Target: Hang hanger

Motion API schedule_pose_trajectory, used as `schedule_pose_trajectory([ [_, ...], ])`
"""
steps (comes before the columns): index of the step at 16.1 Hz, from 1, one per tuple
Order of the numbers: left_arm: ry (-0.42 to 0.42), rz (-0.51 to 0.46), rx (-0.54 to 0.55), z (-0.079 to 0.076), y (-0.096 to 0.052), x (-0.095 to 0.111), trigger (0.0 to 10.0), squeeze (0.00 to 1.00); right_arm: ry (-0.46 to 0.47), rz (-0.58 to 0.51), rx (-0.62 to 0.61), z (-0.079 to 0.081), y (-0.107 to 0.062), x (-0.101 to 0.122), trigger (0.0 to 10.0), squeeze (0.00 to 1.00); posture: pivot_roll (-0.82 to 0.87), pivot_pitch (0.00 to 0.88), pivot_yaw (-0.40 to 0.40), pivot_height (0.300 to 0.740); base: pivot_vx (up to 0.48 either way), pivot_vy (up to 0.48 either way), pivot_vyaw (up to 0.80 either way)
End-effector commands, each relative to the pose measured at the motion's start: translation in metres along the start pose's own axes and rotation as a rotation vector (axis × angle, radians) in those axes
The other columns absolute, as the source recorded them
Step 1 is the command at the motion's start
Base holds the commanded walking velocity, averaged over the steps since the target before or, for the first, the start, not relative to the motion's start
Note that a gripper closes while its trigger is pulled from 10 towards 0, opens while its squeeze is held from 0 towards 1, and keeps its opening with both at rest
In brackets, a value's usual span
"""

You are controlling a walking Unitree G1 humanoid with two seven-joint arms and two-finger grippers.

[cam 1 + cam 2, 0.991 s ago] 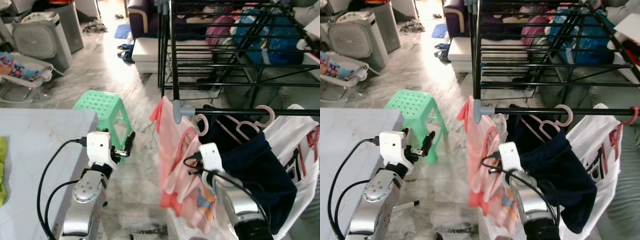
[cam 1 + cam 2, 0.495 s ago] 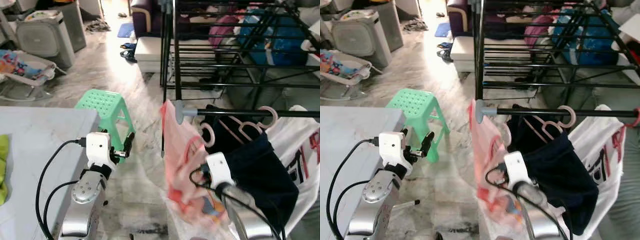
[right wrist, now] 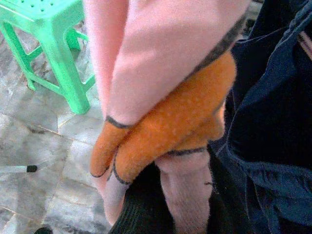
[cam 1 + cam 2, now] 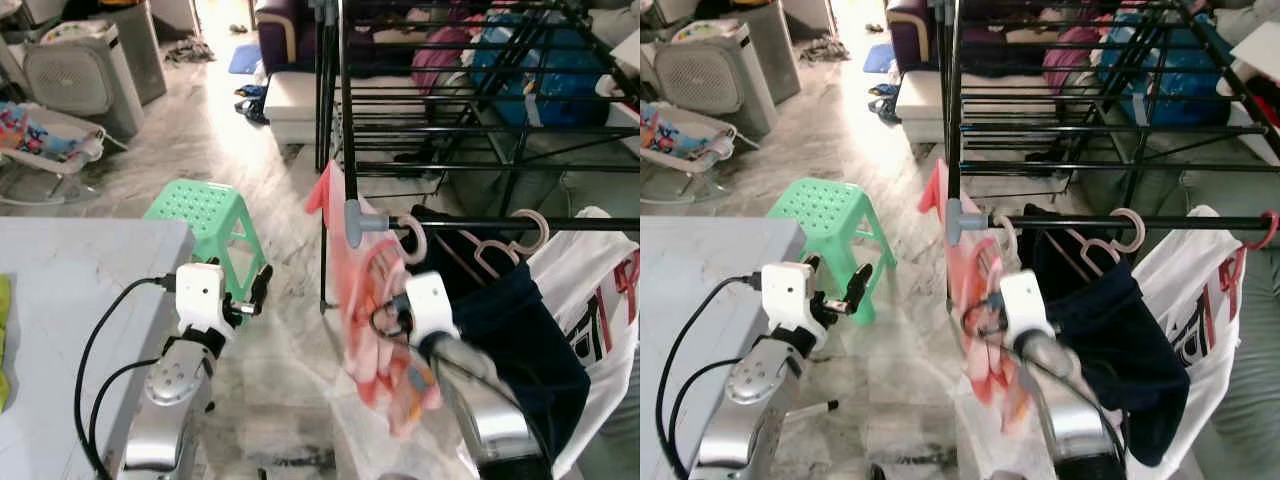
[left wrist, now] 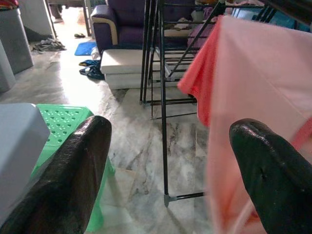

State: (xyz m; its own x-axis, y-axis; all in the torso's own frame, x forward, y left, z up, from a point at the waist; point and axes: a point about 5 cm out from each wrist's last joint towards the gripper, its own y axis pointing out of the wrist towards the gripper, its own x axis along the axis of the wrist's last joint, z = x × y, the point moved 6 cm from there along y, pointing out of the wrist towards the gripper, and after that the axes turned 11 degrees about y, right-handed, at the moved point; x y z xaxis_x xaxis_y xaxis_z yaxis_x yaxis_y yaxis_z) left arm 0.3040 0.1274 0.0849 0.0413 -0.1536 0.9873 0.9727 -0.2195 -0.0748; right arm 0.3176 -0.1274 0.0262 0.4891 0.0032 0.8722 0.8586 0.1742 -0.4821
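A pink garment (image 4: 375, 300) on a pink hanger hangs at the grey-capped end (image 4: 352, 215) of a black rail (image 4: 500, 222). The hanger's hook (image 4: 412, 238) curls around the rail beside the cap; I cannot tell whether it rests on it. My right gripper (image 3: 180, 214) is shut on a fold of the pink and orange fabric, and its white wrist (image 4: 430, 300) sits just below the rail. Beside the table, my left gripper (image 5: 170, 175) is held up open and holds nothing. A navy garment (image 4: 530, 330) and a white shirt (image 4: 600, 290) hang further along the rail.
A green plastic stool (image 4: 205, 210) stands on the marble floor between the grey table (image 4: 80, 290) and the rail. A black drying rack (image 4: 450, 100) rises behind the rail. A grey appliance (image 4: 80, 70) and a baby bouncer (image 4: 40, 140) sit at the far left.
My right gripper dipped with the pink garment, then rose again toward the rail's capped end; the garment swung and bunched up. The left arm stayed put.
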Motion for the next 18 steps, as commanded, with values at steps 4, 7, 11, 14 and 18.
schedule_pose_trajectory([
  [4,0.013,0.007,0.0,0.0,0.002,0.001,10.0,0.0,0.116,0.076,0.002,0.001,0.026,0.009,10.0,0.0,0.0,0.0,0.018,0.74,0.0,0.0,0.0],
  [7,0.015,0.009,-0.004,-0.001,0.004,0.0,10.0,0.0,0.109,0.151,0.044,0.015,0.034,-0.005,10.0,0.0,0.0,0.0,0.018,0.74,0.0,0.0,0.0],
  [11,0.01,0.007,-0.007,-0.003,0.004,0.001,10.0,0.0,0.13,0.216,0.073,0.027,0.038,-0.026,10.0,0.0,0.0,0.0,0.013,0.74,0.0,0.0,0.0],
  [14,0.009,0.012,-0.008,-0.004,0.003,-0.001,10.0,0.0,0.137,0.204,0.078,0.027,0.042,-0.024,10.0,0.0,0.0,0.0,0.011,0.74,0.0,0.0,0.0],
  [18,0.008,0.013,-0.011,-0.005,0.005,-0.001,10.0,0.0,0.096,0.145,0.071,0.027,0.046,-0.014,10.0,0.0,0.0,0.0,0.016,0.74,0.0,0.0,0.0],
])
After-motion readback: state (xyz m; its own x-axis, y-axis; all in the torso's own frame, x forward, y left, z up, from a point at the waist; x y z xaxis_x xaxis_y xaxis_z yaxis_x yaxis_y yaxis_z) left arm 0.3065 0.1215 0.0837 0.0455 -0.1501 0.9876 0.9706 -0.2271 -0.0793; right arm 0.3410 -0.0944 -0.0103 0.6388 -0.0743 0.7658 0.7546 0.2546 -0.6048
